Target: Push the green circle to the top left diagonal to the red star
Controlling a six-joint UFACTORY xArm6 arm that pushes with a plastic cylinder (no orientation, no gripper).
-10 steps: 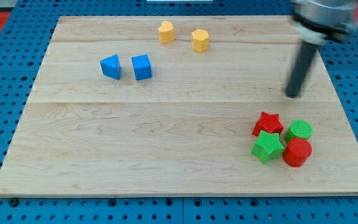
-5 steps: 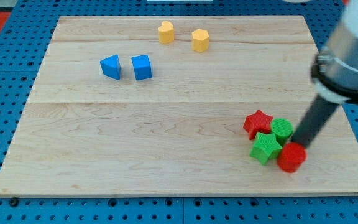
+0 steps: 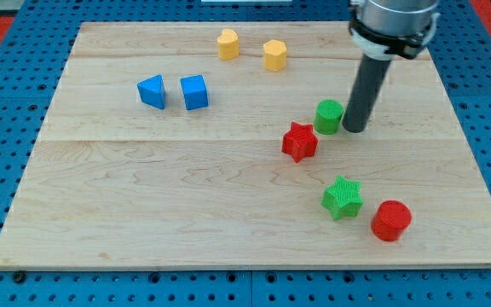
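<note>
The green circle [image 3: 329, 116] stands on the wooden board, just up and to the right of the red star [image 3: 299, 141], close to it. My tip [image 3: 354, 130] rests on the board right beside the green circle, on its right side. The rod rises from there toward the view's top right.
A green star [image 3: 342, 197] and a red circle [image 3: 390, 221] lie near the board's bottom right. Two blue blocks [image 3: 152, 91] [image 3: 193, 91] sit at the upper left. Two yellow blocks [image 3: 227, 43] [image 3: 274, 55] sit near the top edge.
The green circle and red star have moved up and to the left, away from the green star and red circle. My tip swung from the right of the cluster to beside the green circle.
</note>
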